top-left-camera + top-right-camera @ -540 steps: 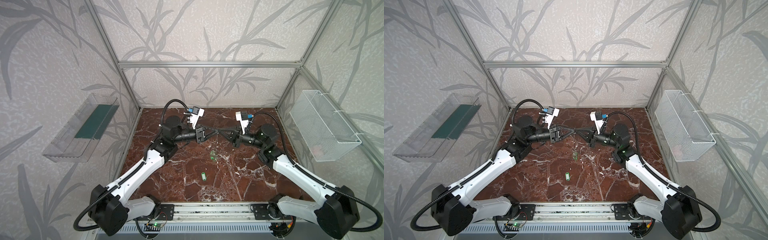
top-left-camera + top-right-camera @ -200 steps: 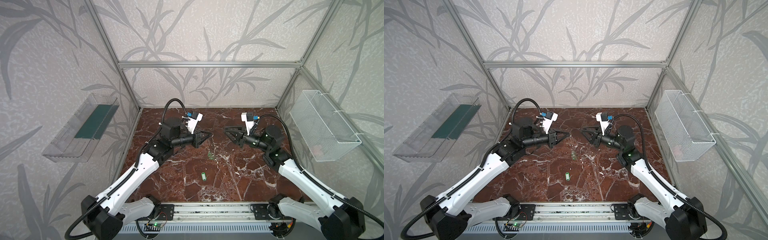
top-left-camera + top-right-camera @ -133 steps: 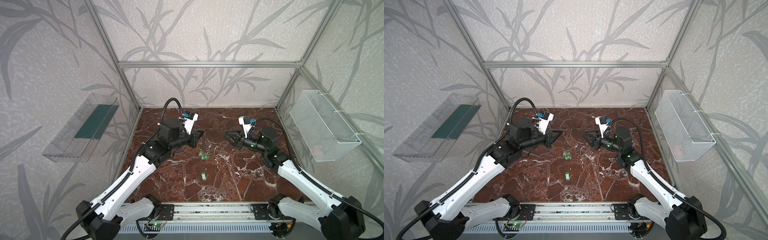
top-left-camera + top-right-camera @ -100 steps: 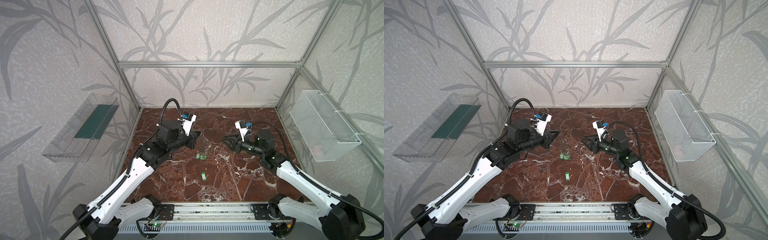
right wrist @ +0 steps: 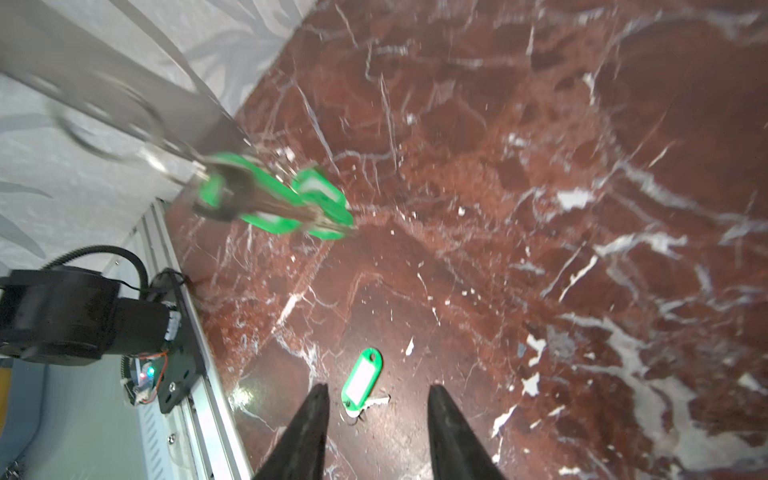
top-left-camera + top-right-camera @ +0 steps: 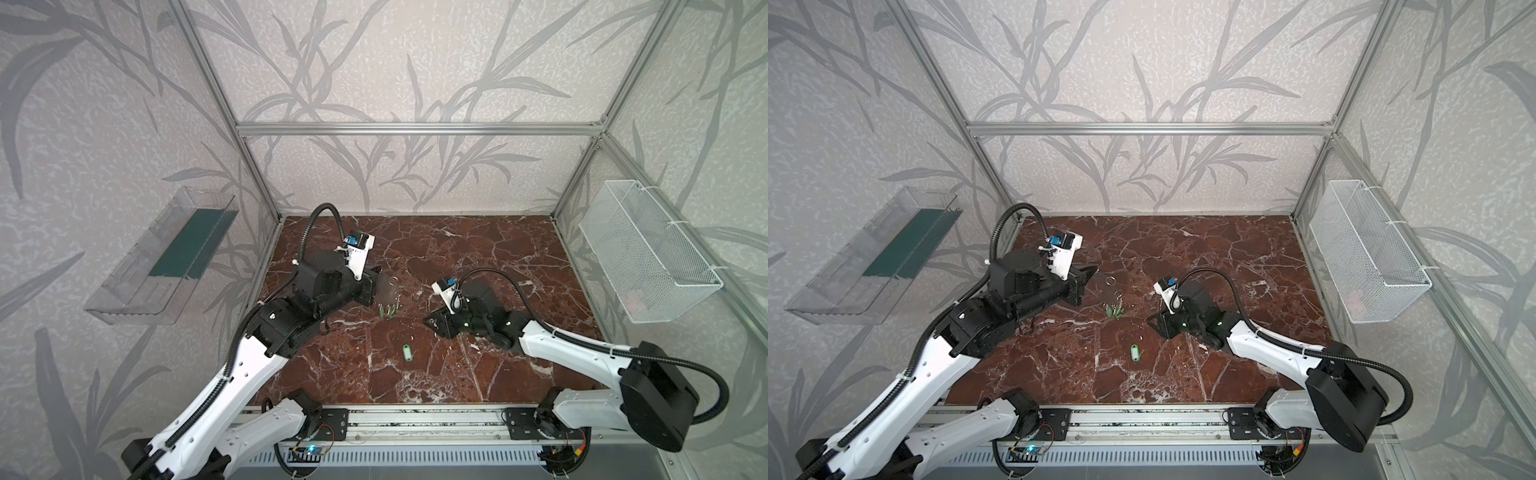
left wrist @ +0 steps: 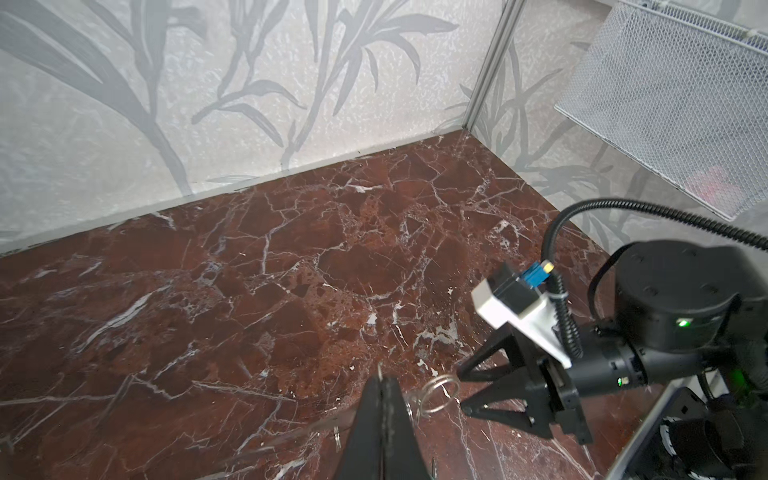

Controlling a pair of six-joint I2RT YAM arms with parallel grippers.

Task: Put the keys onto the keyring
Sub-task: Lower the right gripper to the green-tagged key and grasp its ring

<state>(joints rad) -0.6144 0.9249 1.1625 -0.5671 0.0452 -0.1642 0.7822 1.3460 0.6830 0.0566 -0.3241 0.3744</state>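
Right tool (image 5: 377, 388) is released, with its jaws apart and empty, poised over the loose key (image 5: 361, 380), a small silver metal key on a bright green oblong plastic tag with a white label. This key lies flat on the red-brown marble worktop (image 6: 478, 249), toward the front rail. In a top view the loose key (image 6: 408, 352) sits just forward of the right tool (image 6: 430, 322) and slightly toward the left arm. The right arm is clearly the nearer. In the right wrist view the tag's long axis runs roughly along the fingers, so the jaws would close across its narrow width; it sits closer to one finger than the other.

Left tool (image 7: 383, 380) is clenched, by judgement on the edge of the keyring (image 6: 388, 286), a flat grey-beige oval plate held up off the worktop. The hung keys (image 6: 1115, 311) dangle below it, their green tags bunched together.

Not determinable:
- the exact grip point, as the plate shows only faintly in the left wrist view
- whether the hung keys (image 5: 274, 199), which are motion-blurred, touch the worktop
- the loose key's blade, which is largely covered by its tag
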